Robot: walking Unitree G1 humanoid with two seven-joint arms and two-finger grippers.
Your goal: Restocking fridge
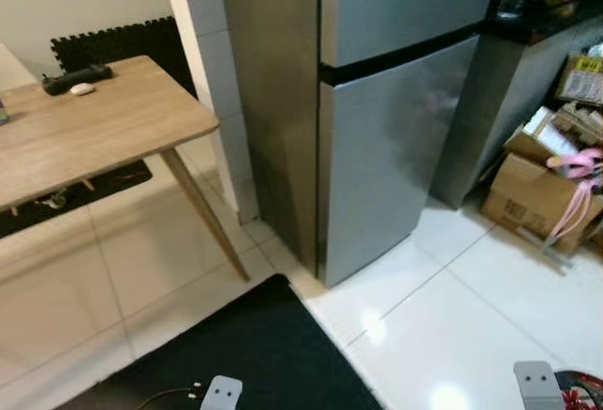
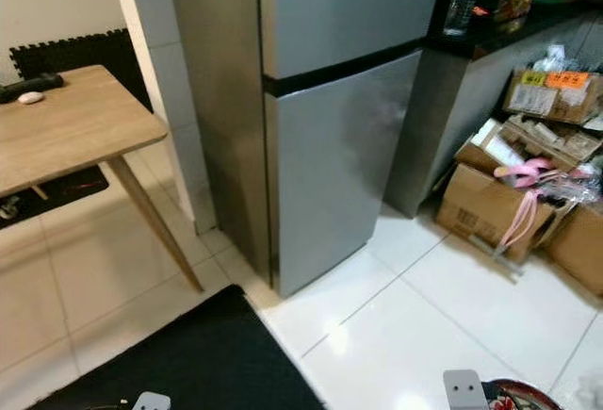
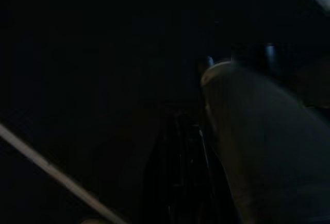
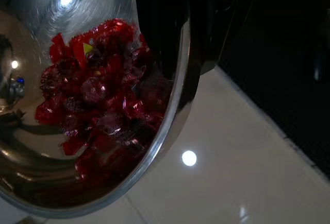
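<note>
The steel two-door fridge (image 1: 396, 99) stands straight ahead with both doors closed. My right gripper (image 4: 186, 38) is shut on the rim of a shiny steel bowl (image 4: 62, 183) that holds red wrapped pieces (image 4: 98, 95). The bowl's edge (image 2: 513, 396) peeks in low on the right, beside my right wrist bracket (image 1: 537, 382). My left wrist bracket (image 1: 222, 393) sits low at the left. The left wrist view is very dark: my left gripper (image 3: 180, 177) is a black shape beside a pale rounded object (image 3: 252, 141).
A wooden table (image 1: 94, 127) with a black remote (image 1: 77, 77) stands to the left, its leg (image 1: 207, 217) near the fridge. A black mat (image 1: 254, 353) lies underfoot. Cardboard boxes (image 1: 537, 193) crowd the floor on the right, under a dark counter (image 1: 546, 19).
</note>
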